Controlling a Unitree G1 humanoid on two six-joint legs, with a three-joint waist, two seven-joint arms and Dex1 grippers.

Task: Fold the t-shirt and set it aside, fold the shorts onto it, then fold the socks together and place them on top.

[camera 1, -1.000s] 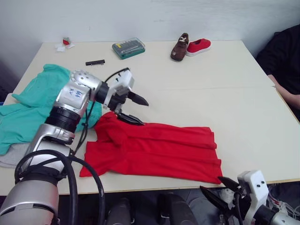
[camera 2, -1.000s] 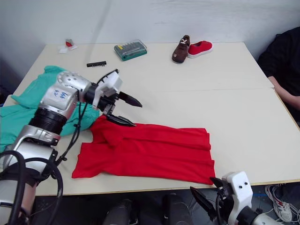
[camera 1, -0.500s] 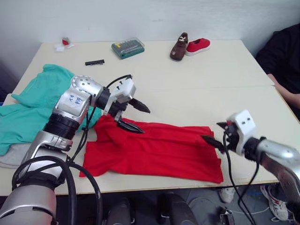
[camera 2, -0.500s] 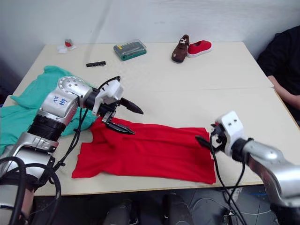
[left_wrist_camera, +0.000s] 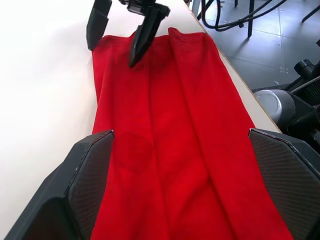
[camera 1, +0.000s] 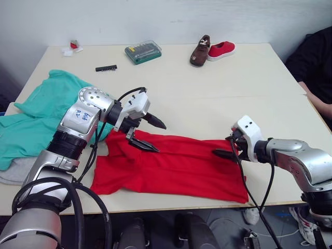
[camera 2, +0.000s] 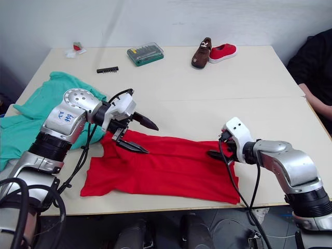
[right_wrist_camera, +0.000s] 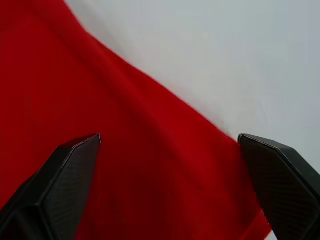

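You are on the first step, folding the t-shirt [camera 1: 176, 166], which lies flat as a long red band across the lower middle of the frame, near the front edge of the table [camera 1: 233, 88]. It looks already doubled along its length, so I judge the next move is a fold across it: each gripper has to close on its own end and bring one end over the other before the bundle goes aside. The shorts [camera 1: 36, 122] wait crumpled at the left edge of the frame, with something pale grey [camera 1: 13, 174] just under their lower edge that may be the socks; you cannot tell for sure. Your left gripper [camera 1: 150, 136] is at the shirt's left end with its fingers spread, both in the air, holding nothing. Your right gripper [camera 1: 223, 150] is at the shirt's right end, fingers apart over the hem. The one container is a clear-lidded green case [camera 1: 142, 52] at the upper middle, holding what looks like a row of small tool bits; nearby are two little shoes [camera 1: 212, 51] and a black strip [camera 1: 105, 68].
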